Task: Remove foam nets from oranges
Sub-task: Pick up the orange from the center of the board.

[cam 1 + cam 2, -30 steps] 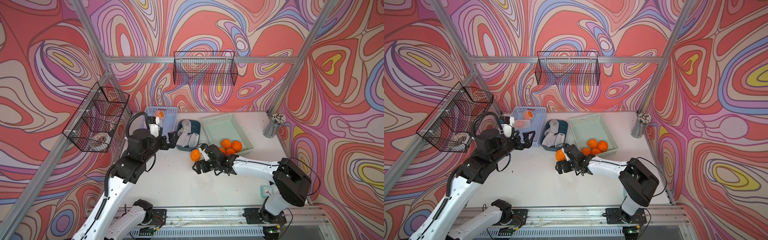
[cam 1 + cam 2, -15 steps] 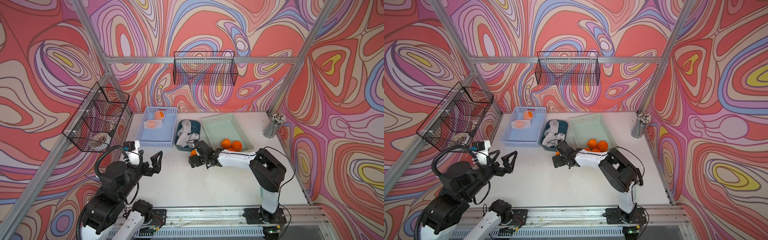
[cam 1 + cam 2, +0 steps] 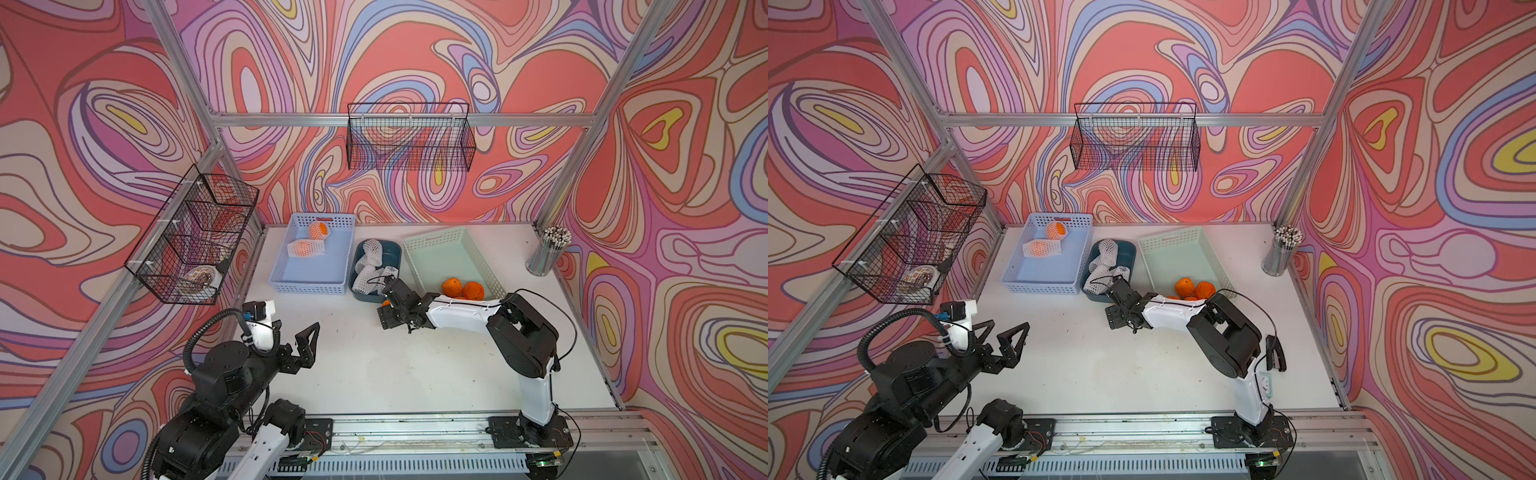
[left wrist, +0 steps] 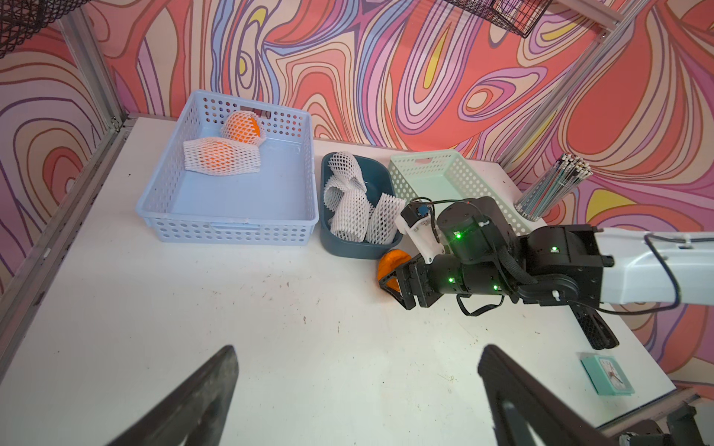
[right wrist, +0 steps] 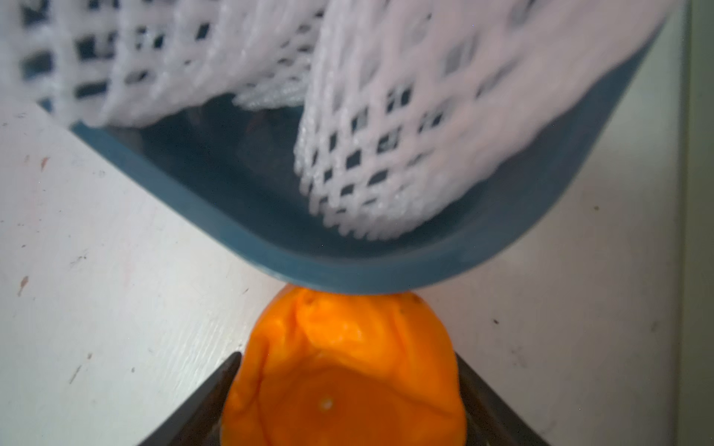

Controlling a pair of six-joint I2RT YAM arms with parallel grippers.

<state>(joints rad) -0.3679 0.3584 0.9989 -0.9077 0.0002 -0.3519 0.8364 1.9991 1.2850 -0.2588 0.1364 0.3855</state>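
Two oranges in foam nets lie touching in the blue basket. About three empty nets are heaped in the dark bin. At least two bare oranges sit in the green basket, and the right arm hides any others. One more bare orange lies on the counter, touching the bin's outer wall.

The right arm stretches low across the counter, and the right pincer is closing on that orange from both sides. The left arm is folded near the front edge. The left pincer hangs above bare counter, spread wide and empty.
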